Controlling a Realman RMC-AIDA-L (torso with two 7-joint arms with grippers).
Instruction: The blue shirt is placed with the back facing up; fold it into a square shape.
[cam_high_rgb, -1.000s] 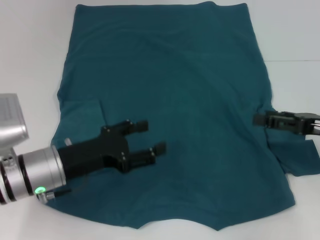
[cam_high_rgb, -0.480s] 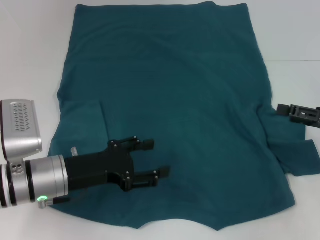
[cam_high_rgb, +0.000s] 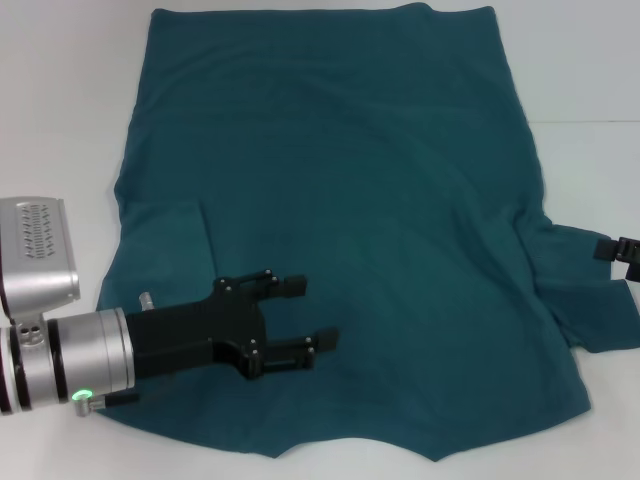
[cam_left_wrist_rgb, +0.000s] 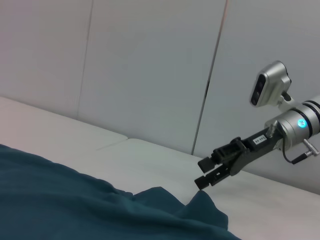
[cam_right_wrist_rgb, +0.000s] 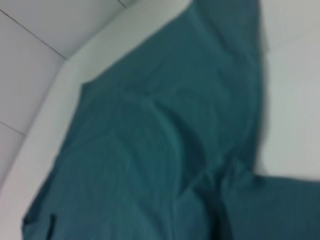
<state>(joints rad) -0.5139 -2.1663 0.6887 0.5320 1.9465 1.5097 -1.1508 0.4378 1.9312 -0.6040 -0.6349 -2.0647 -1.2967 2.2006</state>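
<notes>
The blue shirt (cam_high_rgb: 350, 180) lies spread flat on the white table, with no print showing. Its left sleeve (cam_high_rgb: 165, 235) is folded in onto the body. The right sleeve (cam_high_rgb: 590, 300) still sticks out sideways. My left gripper (cam_high_rgb: 315, 312) hovers over the shirt's near left part, open, with nothing between its fingers. My right gripper (cam_high_rgb: 605, 249) shows only its tip at the right edge of the head view, just beyond the right sleeve. The left wrist view shows the right gripper (cam_left_wrist_rgb: 202, 173) above the sleeve tip (cam_left_wrist_rgb: 202, 205), fingers apart and empty. In the right wrist view the shirt (cam_right_wrist_rgb: 150, 150) appears with white table around it.
White table (cam_high_rgb: 60, 100) surrounds the shirt on both sides and at the front. A pale panelled wall (cam_left_wrist_rgb: 150, 75) stands behind the table's far edge. A seam in the table surface (cam_high_rgb: 590, 122) runs off to the right.
My right gripper has drawn back to the right, off the shirt body and out to the frame edge. The left gripper shifted slightly nearer and rightward, staying open.
</notes>
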